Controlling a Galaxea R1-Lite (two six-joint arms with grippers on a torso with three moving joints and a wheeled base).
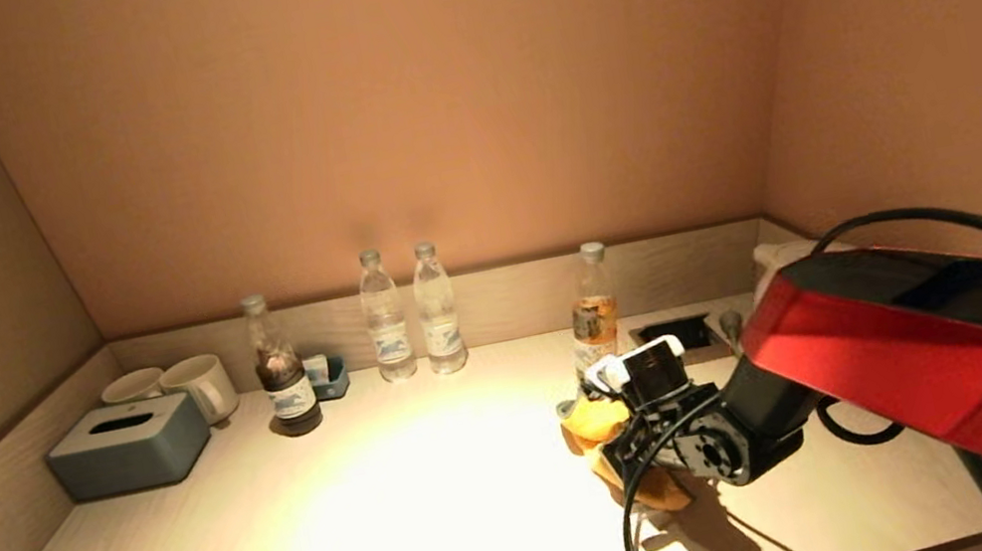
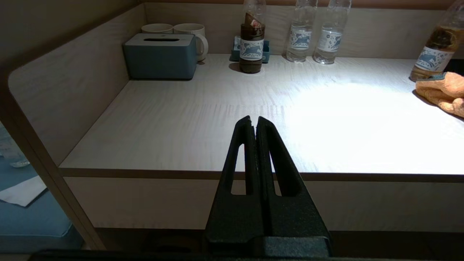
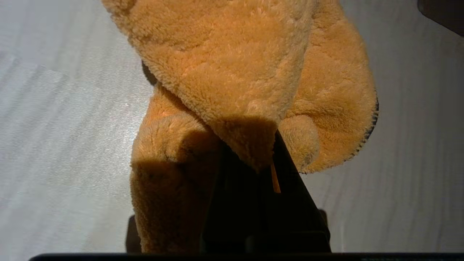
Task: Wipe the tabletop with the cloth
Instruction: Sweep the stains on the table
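A fluffy orange cloth [image 1: 599,420] lies bunched on the light wooden tabletop [image 1: 376,538], right of centre. My right gripper [image 1: 619,455] points down onto it and is shut on the cloth [image 3: 246,72], whose folds drape over the black fingers [image 3: 286,174] in the right wrist view. The cloth's edge also shows at the far side of the left wrist view [image 2: 444,92]. My left gripper [image 2: 253,121] is shut and empty, held off the table's front edge, outside the head view.
Along the back wall stand a grey tissue box [image 1: 127,446], two white cups [image 1: 197,386], a dark-drink bottle [image 1: 281,373], two water bottles [image 1: 410,315] and an amber-drink bottle [image 1: 593,310] close behind the cloth. A recessed socket [image 1: 675,334] sits at the back right.
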